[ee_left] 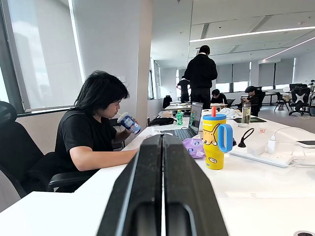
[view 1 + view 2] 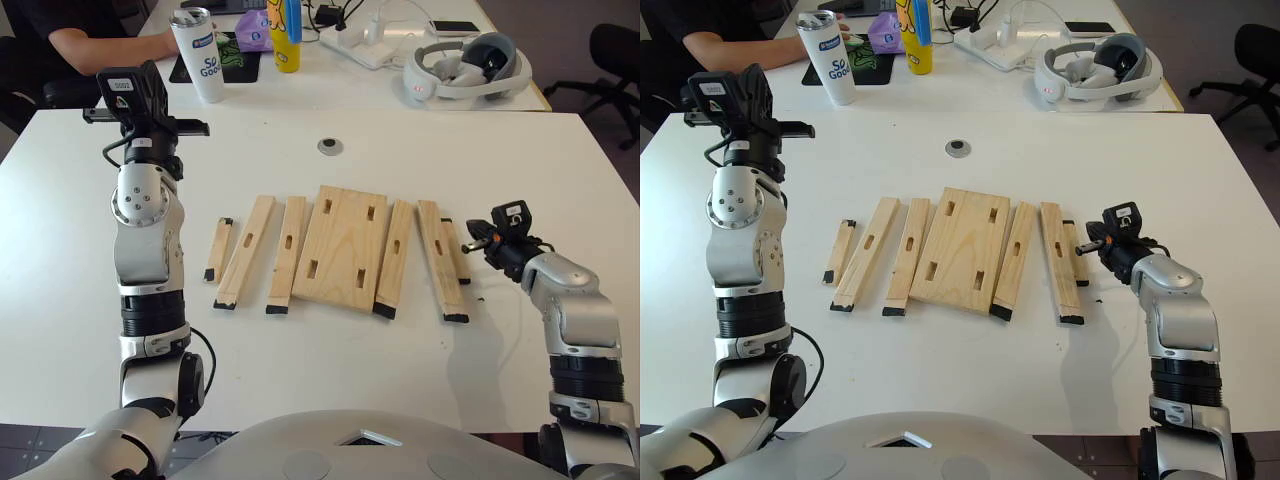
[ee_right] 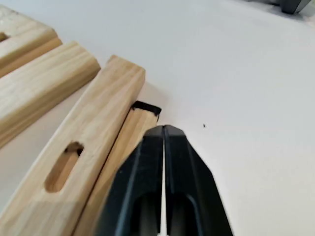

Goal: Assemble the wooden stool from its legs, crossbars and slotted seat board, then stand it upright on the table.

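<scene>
The slotted seat board (image 2: pixel 342 248) lies flat in the middle of the white table (image 2: pixel 560 160). Two slotted legs (image 2: pixel 247 250) (image 2: pixel 289 253) lie to its left and two more (image 2: pixel 396 255) (image 2: pixel 440 258) to its right. A short crossbar (image 2: pixel 219 248) lies at the far left, and another crossbar (image 2: pixel 456 250) beside the rightmost leg. My right gripper (image 3: pixel 163 129) is shut and empty, low over the table, its tip at the black-capped end of that right crossbar (image 3: pixel 129 132). My left gripper (image 2: pixel 140 105) is raised high at the table's back left, its fingers (image 1: pixel 142 187) closed on nothing.
A round grommet (image 2: pixel 331 146) sits in the table behind the board. On the adjoining desk stand a white tumbler (image 2: pixel 198 55), a yellow bottle (image 2: pixel 287 35), a power strip (image 2: pixel 365 45) and a headset (image 2: pixel 465 65). Bare table lies in front of the parts.
</scene>
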